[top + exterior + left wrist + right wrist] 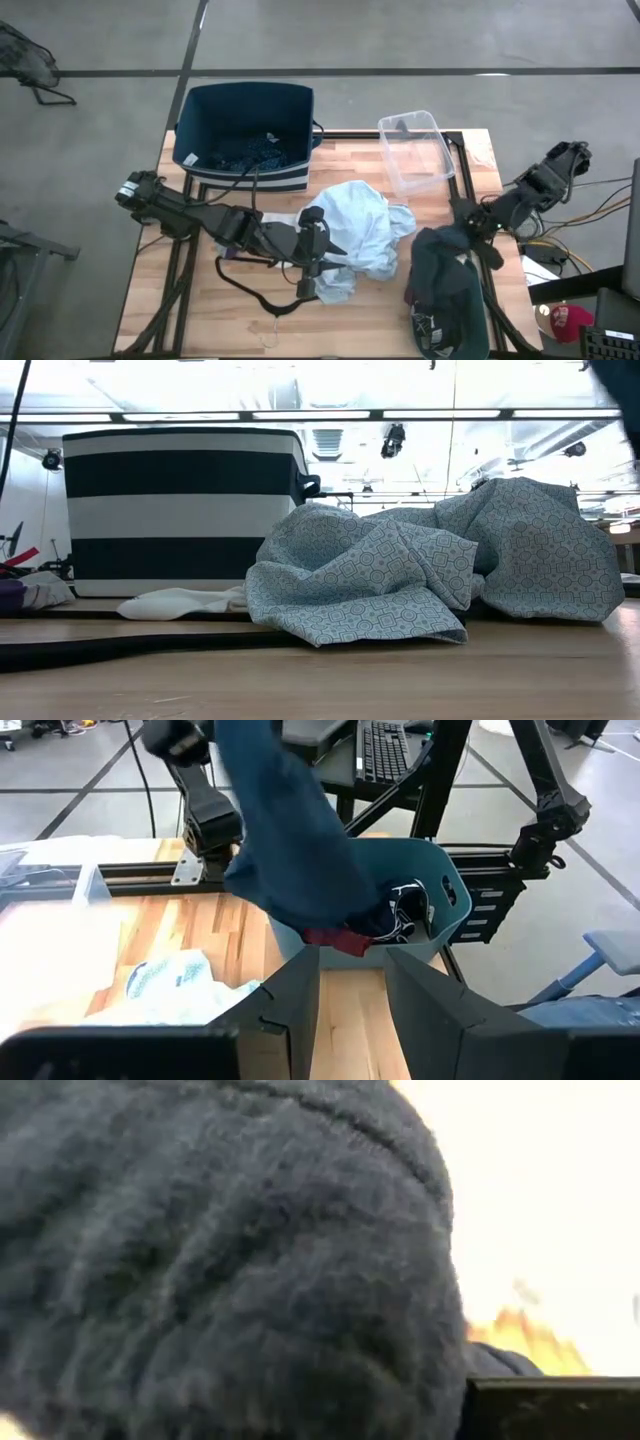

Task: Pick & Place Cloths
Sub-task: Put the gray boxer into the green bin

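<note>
Concrete floor all around, and in the middle sits the wooden bench (200,310), busy with laundry. At the back stands the striped navy bin (245,135) with a dark dotted piece (245,150) already inside, and beside it a clear plastic tub (415,150). Centre stage, the big pale-blue shirt (360,235) lies crumpled in a heap, with a small white piece (180,600) showing low beside the bin. A black wire hanger (265,300) lies on the near side.

Now the action: the right gripper (468,232) is up at the right edge of the bench, holding the dark teal garment (445,290), which hangs down into a teal basket (440,905) where a maroon piece (335,938) and other cloth already lie. Its wrist camera sees nothing but fuzzy dark fabric, so the fingers look clenched on that garment. My read: this is the drop-off step, garment over the basket, not yet let go.

The left gripper (312,245) hovers at the shirt's near edge, fingers (285,1010) spread apart with nothing between them.

What's next? Probably the right lowers, releases and lifts clear without snagging. Then the left needs a solid pinch on a thick fold of that shirt, clear of the hanger.
</note>
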